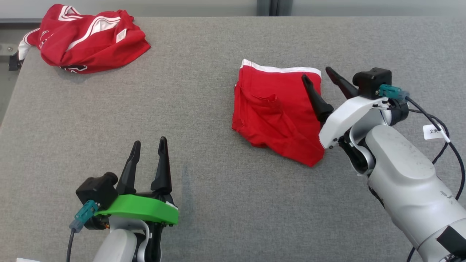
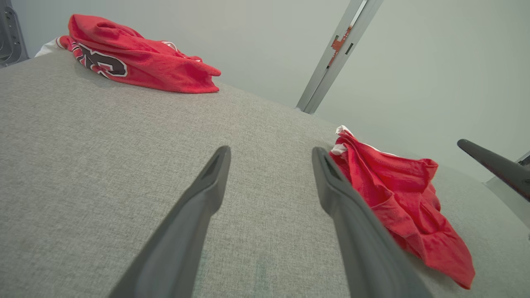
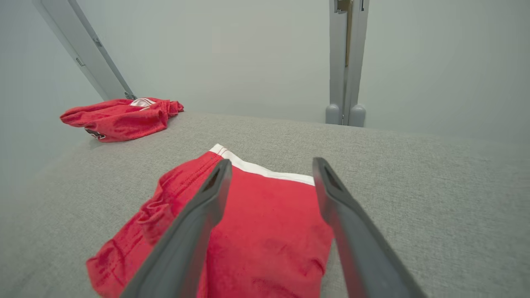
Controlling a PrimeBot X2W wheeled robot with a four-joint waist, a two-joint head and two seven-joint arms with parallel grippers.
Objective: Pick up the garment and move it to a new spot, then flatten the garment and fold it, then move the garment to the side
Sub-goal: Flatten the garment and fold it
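Cable tag reads "2米"; crumpled jersey label unreadable. Folded red garment lies on table, right of centre. R gripper spread wide, empty, one finger over garment's right edge. L gripper spread wide, empty, well apart.

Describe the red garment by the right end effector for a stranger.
On the grey table, look right of centre, by the right end effector. That red garment lies flat with a white band on its far edge; the red jersey, far left, is crumpled.
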